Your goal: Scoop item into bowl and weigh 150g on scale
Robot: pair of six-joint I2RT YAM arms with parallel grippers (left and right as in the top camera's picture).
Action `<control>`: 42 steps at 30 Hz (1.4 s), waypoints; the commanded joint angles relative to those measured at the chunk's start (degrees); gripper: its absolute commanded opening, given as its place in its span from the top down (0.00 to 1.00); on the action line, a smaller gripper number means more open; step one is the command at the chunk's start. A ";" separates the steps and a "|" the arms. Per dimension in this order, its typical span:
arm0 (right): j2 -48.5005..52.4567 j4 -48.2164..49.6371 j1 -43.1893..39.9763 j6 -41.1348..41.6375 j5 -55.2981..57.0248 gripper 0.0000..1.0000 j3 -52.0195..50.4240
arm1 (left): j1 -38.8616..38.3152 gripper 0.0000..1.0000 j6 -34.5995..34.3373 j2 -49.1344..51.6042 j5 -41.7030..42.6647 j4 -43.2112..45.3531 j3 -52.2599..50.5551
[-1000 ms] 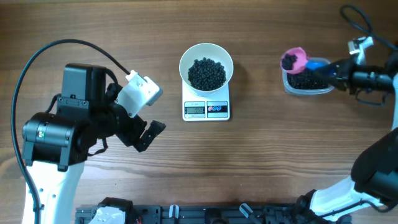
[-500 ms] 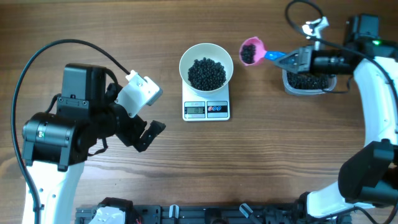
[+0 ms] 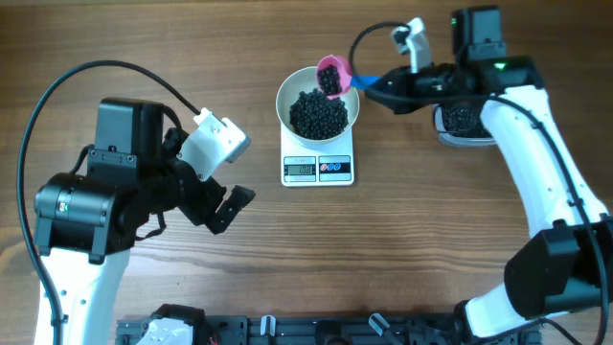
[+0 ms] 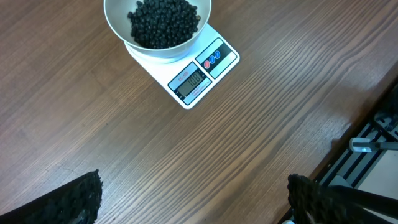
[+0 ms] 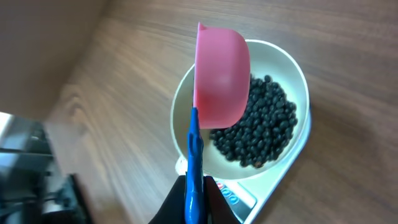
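Note:
The white bowl (image 3: 292,91) stands on the white scale (image 3: 318,169) and holds a heap of black pellets (image 3: 316,115). My right gripper (image 3: 375,89) is shut on the blue handle (image 5: 194,162) of a pink scoop (image 3: 332,77), still loaded with pellets over the bowl's back right rim. In the right wrist view the scoop's cup (image 5: 221,74) hangs over the pellets (image 5: 261,124) in the bowl (image 5: 292,74). My left gripper (image 3: 228,206) stands open at the left, away from the scale; its view shows the bowl (image 4: 115,22), scale (image 4: 208,65) and both fingertips (image 4: 78,199) wide apart.
A clear plastic tub (image 3: 460,123) with more black pellets sits at the right, partly under my right arm. A black rail (image 3: 316,331) runs along the table's front edge.
My right arm has swung left from the tub, carrying the pink scoop to the bowl and holding it over the rim. The left arm has not moved.

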 commanded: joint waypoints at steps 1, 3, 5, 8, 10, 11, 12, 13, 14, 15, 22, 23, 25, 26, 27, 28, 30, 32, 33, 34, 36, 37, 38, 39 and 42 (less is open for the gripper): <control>-1.62 1.77 3.19 -1.55 8.92 0.96 -0.17 | 0.42 0.00 0.66 -0.20 0.68 -0.02 0.90; -1.62 1.92 4.26 -1.92 11.30 0.95 -0.17 | 0.42 0.00 0.66 -0.20 0.68 -0.02 0.90; -1.62 1.90 5.14 -1.90 13.77 0.95 -0.17 | 0.42 0.00 0.66 -0.20 0.70 -0.02 0.90; -1.62 1.90 6.08 -2.23 16.17 0.95 -0.17 | 0.42 0.00 0.66 -0.22 0.70 -0.02 0.90; -1.62 1.88 6.32 -3.21 16.26 0.95 -0.17 | 0.42 0.00 0.68 -0.22 0.68 -0.02 0.90; -1.62 1.92 6.36 -3.26 16.31 0.95 -0.17 | 0.42 0.00 0.66 -0.22 0.68 -0.04 0.90; -1.62 1.97 6.45 -3.23 16.68 0.95 -0.17 | 0.42 0.00 0.66 -0.22 0.70 -0.02 0.90; -1.62 1.92 6.51 -3.30 17.27 0.95 -0.17 | 0.42 0.00 0.66 -0.22 0.70 -0.04 0.90; -1.62 1.92 6.58 -3.34 17.68 0.95 -0.17 | 0.42 0.00 0.66 -0.22 0.70 -0.02 0.90; -1.62 1.95 6.67 -3.52 18.12 0.95 -0.17 | 0.42 0.00 0.66 -0.22 0.70 -0.02 0.90; -1.60 2.91 7.65 -5.95 18.75 0.95 -0.17 | 0.42 0.00 0.66 -0.20 0.70 -0.04 0.90; -1.64 2.95 7.93 -6.14 19.06 0.95 -0.13 | 0.42 0.00 0.66 -0.22 0.70 -0.02 0.90; -2.21 2.99 8.37 -5.22 19.26 0.95 0.28 | 0.42 0.00 0.66 -0.22 0.70 -0.02 0.90; -2.69 3.32 8.61 -4.24 19.71 0.95 0.48 | 0.42 0.00 0.66 -0.22 0.68 -0.02 0.90; -3.02 3.72 8.98 -3.02 20.92 0.95 0.48 | 0.42 0.00 0.66 -0.22 0.70 -0.02 0.90; -3.08 3.65 9.31 -2.82 21.88 0.95 0.48 | 0.42 0.00 0.66 -0.22 0.70 -0.02 0.90; -2.91 2.69 10.32 -3.23 25.07 0.95 0.46 | 0.42 0.00 0.66 -0.22 0.68 -0.02 0.90; -2.91 2.54 10.82 -3.15 25.68 0.95 0.46 | 0.42 0.00 0.68 -0.20 0.70 -0.04 0.90; -3.17 2.73 11.02 -2.82 25.68 0.95 0.48 | 0.42 0.00 0.66 -0.22 0.70 -0.04 0.90; -3.28 3.02 11.13 -2.54 25.75 0.96 0.48 | 0.42 0.00 0.68 -0.20 0.70 -0.04 0.90; -3.30 3.37 11.21 -2.54 25.86 0.96 0.48 | 0.42 0.00 0.66 -0.22 0.68 -0.04 0.90; -3.17 3.41 11.21 -2.58 25.94 0.95 0.46 | 0.42 0.00 0.66 -0.22 0.70 -0.02 0.90; -3.17 3.43 11.21 -2.56 26.05 0.96 0.46 | 0.42 0.00 0.66 -0.20 0.70 -0.02 0.90; -3.19 3.45 11.21 -2.58 26.21 0.95 0.48 | 0.42 0.00 0.66 -0.20 0.68 -0.04 0.90; -3.21 4.00 11.21 -1.40 27.93 0.95 0.48 | 0.42 0.00 0.66 -0.20 0.70 -0.02 0.90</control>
